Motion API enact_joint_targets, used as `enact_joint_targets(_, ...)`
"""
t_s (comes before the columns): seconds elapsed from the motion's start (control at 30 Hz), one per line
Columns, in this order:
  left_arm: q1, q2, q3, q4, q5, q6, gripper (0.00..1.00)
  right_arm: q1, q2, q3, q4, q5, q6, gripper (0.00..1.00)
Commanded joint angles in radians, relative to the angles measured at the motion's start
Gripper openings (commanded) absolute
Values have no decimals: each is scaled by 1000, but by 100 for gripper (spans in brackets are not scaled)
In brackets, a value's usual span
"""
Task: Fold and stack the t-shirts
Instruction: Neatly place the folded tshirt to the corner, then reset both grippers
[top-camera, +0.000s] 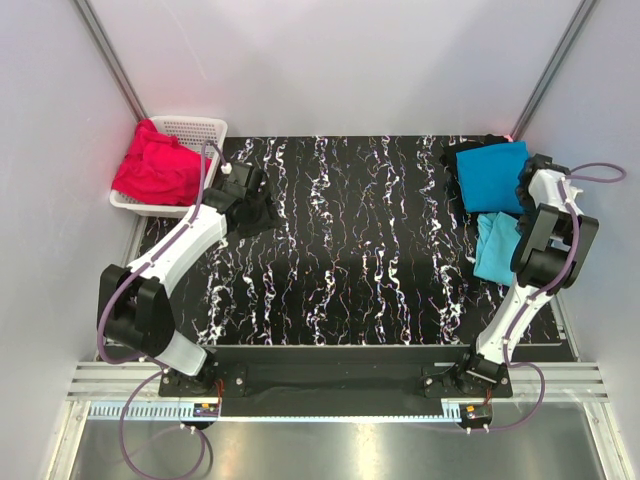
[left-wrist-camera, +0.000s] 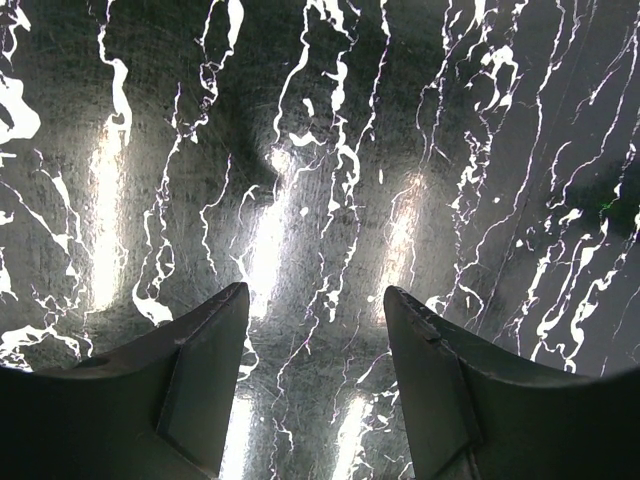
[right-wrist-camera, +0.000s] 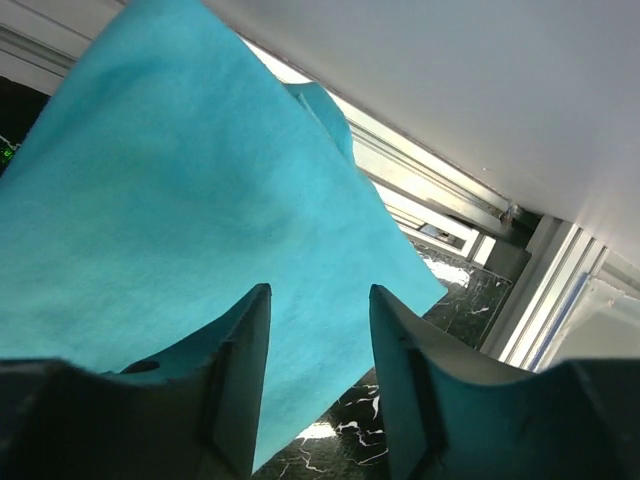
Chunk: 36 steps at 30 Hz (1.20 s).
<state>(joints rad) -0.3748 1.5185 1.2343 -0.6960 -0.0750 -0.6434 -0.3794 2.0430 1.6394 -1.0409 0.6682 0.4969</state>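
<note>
Two folded garments lie at the far right of the black, white-veined marble-pattern table (top-camera: 350, 240): a deeper blue folded t-shirt (top-camera: 488, 175) and, just nearer the arms, a light turquoise folded t-shirt (top-camera: 493, 248). The arm above hides whether they overlap. Crumpled red t-shirts (top-camera: 155, 168) fill the white plastic lattice basket (top-camera: 205, 125) at far left, not yet folded. The right gripper (right-wrist-camera: 320, 290) hangs spread above turquoise-blue cloth, pinching nothing. The left gripper (left-wrist-camera: 315, 295), likewise spread and empty, hovers over bare tabletop near the basket. The job looks roughly half done, with the red shirts waiting to be folded and stacked.
</note>
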Motion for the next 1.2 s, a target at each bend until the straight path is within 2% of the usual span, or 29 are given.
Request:
enact_joint_targets(0.0,4,-15,45,15,-6,17,62,5,-52,14,24,16,5,52)
enact_joint_targets(0.17,4,-14,45,16,-6,21,62,7,-99,31,7,47,3,53)
enact_joint_targets(0.27,4,-14,48,15,-11,25,62,23,-151,34,16,-14,-9,50)
enact_joint_targets(0.4,4,-14,48,15,-32,25,62,123,-266,-21,120,-175,-93,52)
enact_joint_targets(0.6,4,-44,33,10,-71,30,62,250,-480,-206,315,-542,-101,57)
enact_joint_targets(0.9,10,-38,7,13,-159,25,62,375,-599,-406,400,-734,-100,56)
enact_joint_targets(1.03,40,-6,51,-2,-242,30,62,470,-598,-426,413,-768,-93,56)
enact_joint_targets(1.17,79,84,236,-85,-386,39,62,566,-572,-417,441,-785,-86,55)
